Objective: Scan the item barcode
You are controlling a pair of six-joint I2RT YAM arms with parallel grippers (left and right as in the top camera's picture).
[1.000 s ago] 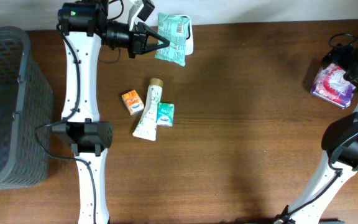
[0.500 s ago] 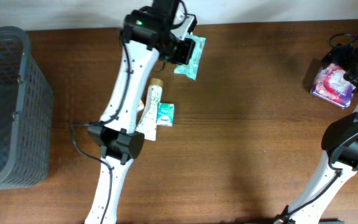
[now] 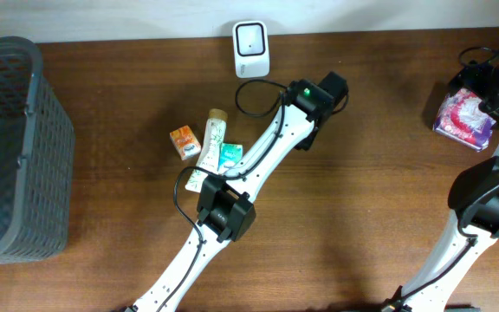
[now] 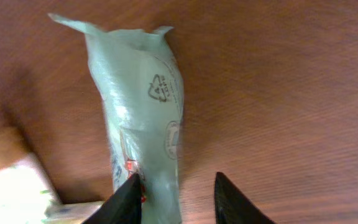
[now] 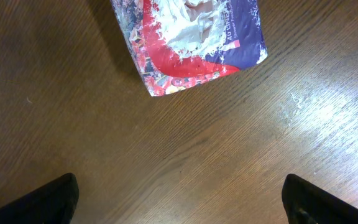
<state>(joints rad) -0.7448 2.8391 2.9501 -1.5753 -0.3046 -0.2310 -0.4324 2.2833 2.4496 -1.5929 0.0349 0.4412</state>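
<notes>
A pale green pouch lies between the fingers of my left gripper in the left wrist view. It rests against the left finger, while a gap of bare wood separates it from the right finger, so the jaws stand open. From overhead, my left gripper hangs right of and below the white scanner, and the arm hides the pouch. My right gripper is wide open over bare wood, just short of a red and purple tissue pack.
An orange box, a white tube and a small teal pack lie together left of the left arm. A grey basket fills the left edge. The tissue pack sits at the far right under my right gripper.
My left arm swung from in front of the scanner rightward and toward the table's middle, carrying the pouch. Its jaws have since parted. The right arm has not moved.
</notes>
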